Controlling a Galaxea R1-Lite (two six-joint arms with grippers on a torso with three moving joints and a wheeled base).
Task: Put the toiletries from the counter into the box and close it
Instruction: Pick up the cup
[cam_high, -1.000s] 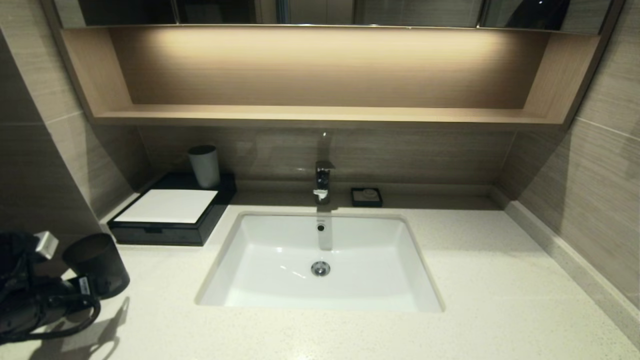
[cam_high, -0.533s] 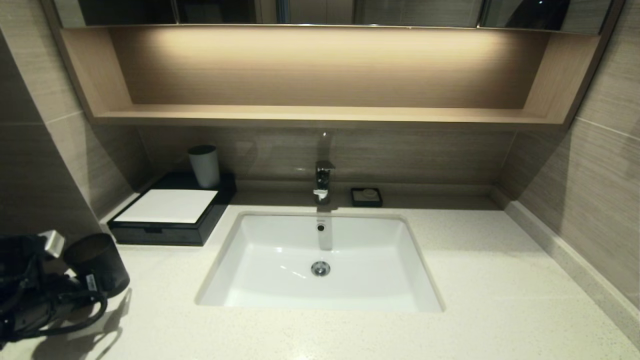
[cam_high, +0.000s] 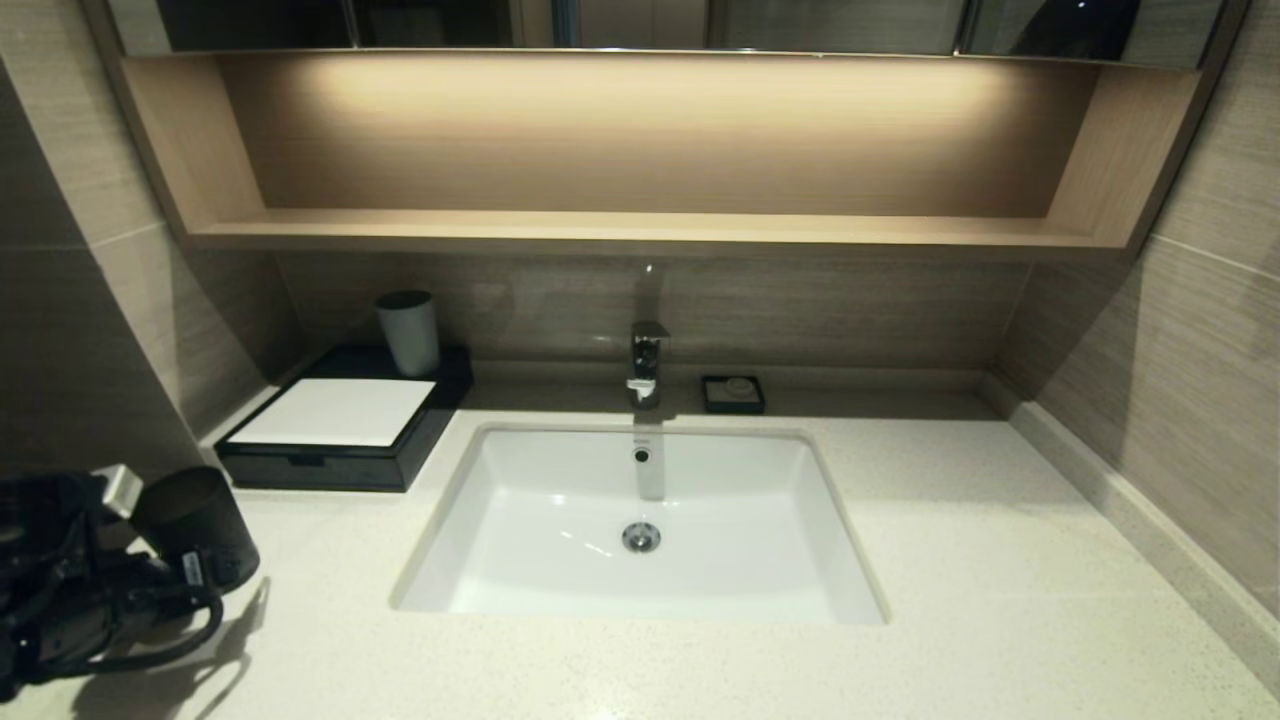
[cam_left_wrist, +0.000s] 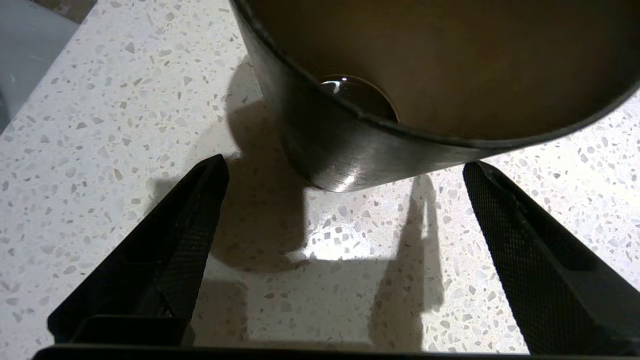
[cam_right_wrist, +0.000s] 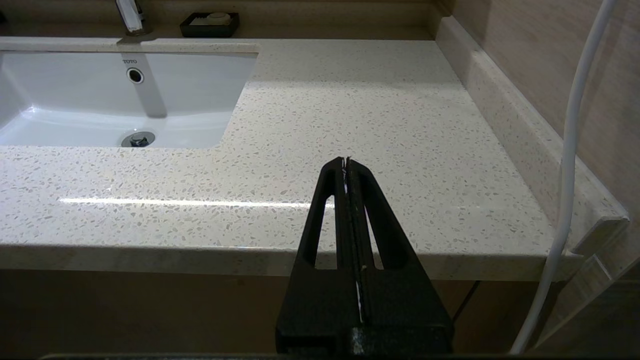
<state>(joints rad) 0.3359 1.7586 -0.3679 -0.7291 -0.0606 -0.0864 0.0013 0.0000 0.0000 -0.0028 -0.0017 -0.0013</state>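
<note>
Cream speckled stone counter (cam_high: 980, 560) under a lit wooden niche, with a white rectangular sink (cam_high: 500, 470) sunk into it and a chrome tap (cam_high: 647, 360) behind.

Just changed: left arm edged in along the near left corner over the last second, nearer the dark smoky tumbler (cam_high: 195, 525). Tumbler itself unmoved. Left gripper (cam_left_wrist: 345, 165) spread as wide as it goes, holding nothing, one black cross-hatched finger (cam_left_wrist: 190, 240) to either side of the tumbler's base and not touching it. Looks like a reach for the tumbler rather than for any toiletry; for the task, little gained so far.

No toothbrush or sachet to be seen in any view. Tumbler's inside, seen from the left wrist, bare down to its glossy bottom.

Flat black box (cam_high: 340, 430) at the back left against the tiled wall, with a matt white top panel, drawer front shut and the notch facing forward. Would need opening before anything goes in. White cup (cam_high: 408, 330) with a dark rim standing at its rear. Small black square soap dish (cam_high: 733, 393) beside the tap, well apart from the box.

Right gripper (cam_right_wrist: 346, 162) parked off the counter's front edge on the right, fingers pressed together and empty.

Tumbler: round, tapered, thin-walled, smooth, with a dull sheen; likely slippery under a light pinch.
</note>
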